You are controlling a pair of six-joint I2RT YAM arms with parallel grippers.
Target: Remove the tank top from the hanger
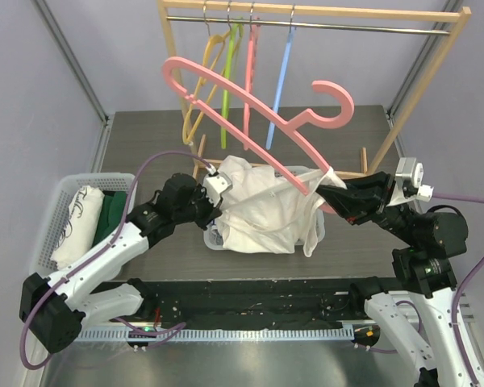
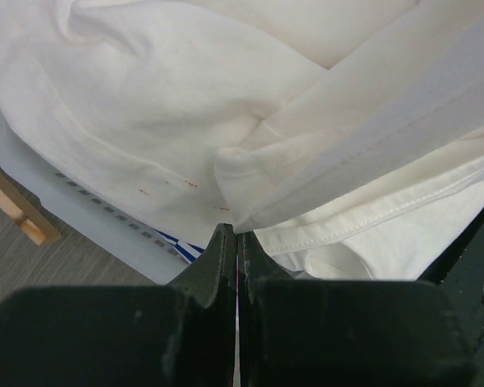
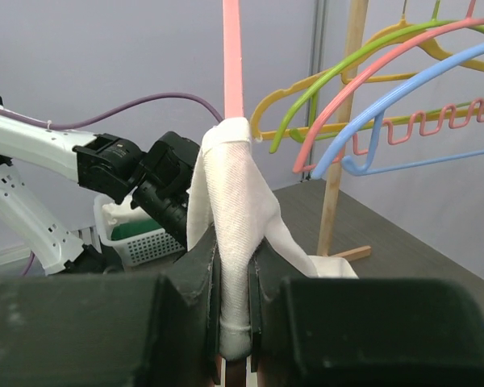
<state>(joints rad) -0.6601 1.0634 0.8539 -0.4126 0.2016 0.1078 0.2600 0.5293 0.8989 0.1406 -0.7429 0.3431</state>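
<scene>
A large pink hanger (image 1: pixel 250 105) slants up over the table's middle, hook at the upper right. The white tank top (image 1: pixel 262 205) hangs bunched from its lower end. One strap (image 3: pixel 230 177) is still wrapped over the hanger arm (image 3: pixel 231 56). My right gripper (image 1: pixel 327 193) is shut on that strap-covered arm, and the right wrist view shows my right gripper (image 3: pixel 234 242) with white fabric pressed between its jaws. My left gripper (image 1: pixel 218 187) is at the middle of the garment's left edge. In the left wrist view, the left gripper (image 2: pixel 237 234) is shut with a fold of the tank top (image 2: pixel 185 121) at its tips.
A wooden rack (image 1: pixel 306 12) at the back carries yellow, green, pink and blue hangers (image 1: pixel 226 81). A white basket (image 1: pixel 60 210) at the left holds folded white and green clothes. A white bin (image 2: pixel 81 201) sits under the tank top, beside the rack's wooden foot (image 2: pixel 16 205).
</scene>
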